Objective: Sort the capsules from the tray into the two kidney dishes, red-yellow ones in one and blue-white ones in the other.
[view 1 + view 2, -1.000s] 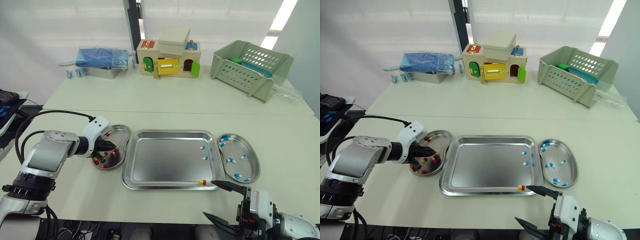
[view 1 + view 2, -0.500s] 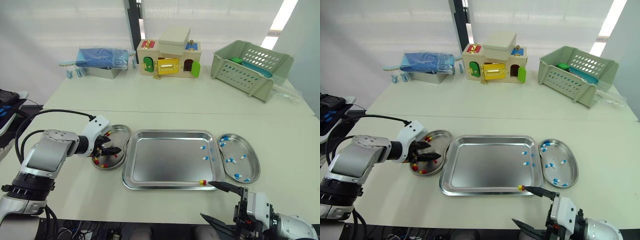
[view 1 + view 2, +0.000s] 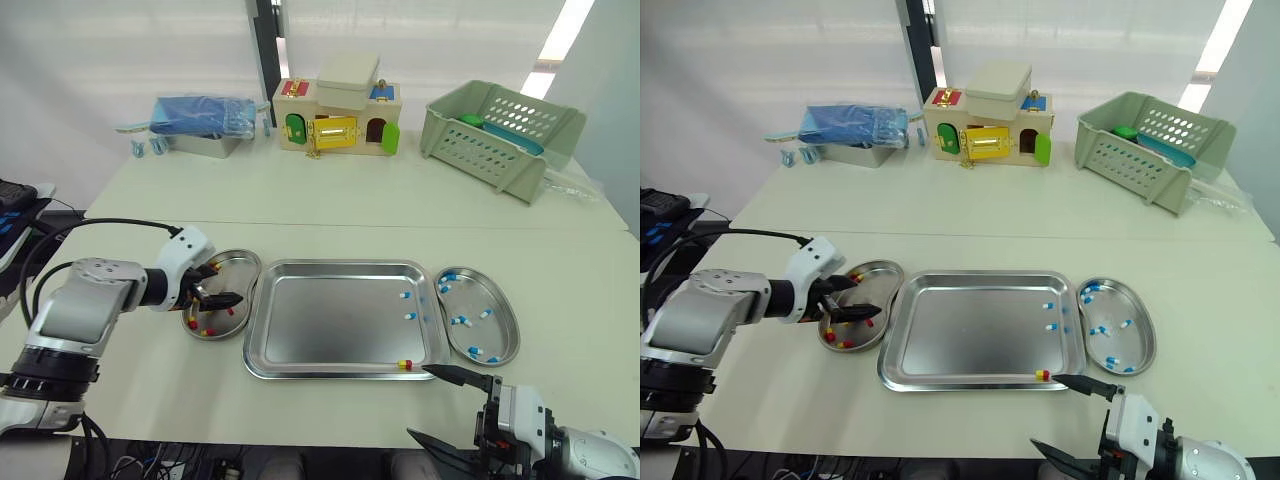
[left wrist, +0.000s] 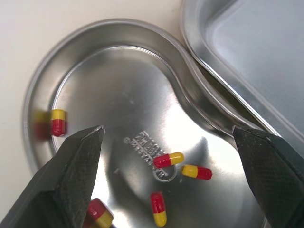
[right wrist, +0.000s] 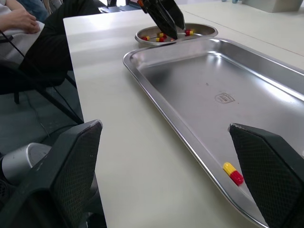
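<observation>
The right gripper [image 3: 418, 400] hangs at the table's near edge with its fingers spread wide and nothing between them, its upper fingertip just beside the 1 red-yellow capsule [image 3: 405, 364] in the tray [image 3: 330, 320]. That capsule lies against the tray's front rim near the right corner, so I judge the raised wall will crowd a pinch from the front. Farther in, 2 blue-white capsules [image 3: 405, 294] sit near the tray's right wall; the tray floor is otherwise bare and gives open room. By this count 3 capsules are left to sort and most of the job looks done. The left gripper [image 4: 167, 129] hovers over the left dish [image 3: 245, 262], fingers wide and empty, above several red-yellow capsules [image 4: 168, 159]. The right dish [image 3: 510, 320], just beside the tray, holds several blue-white ones [image 3: 457, 321]. Well beyond a broad bare stretch of table stand a toy house [image 3: 340, 118], a basket [image 3: 500, 135] and a blue packet [image 3: 200, 112].
</observation>
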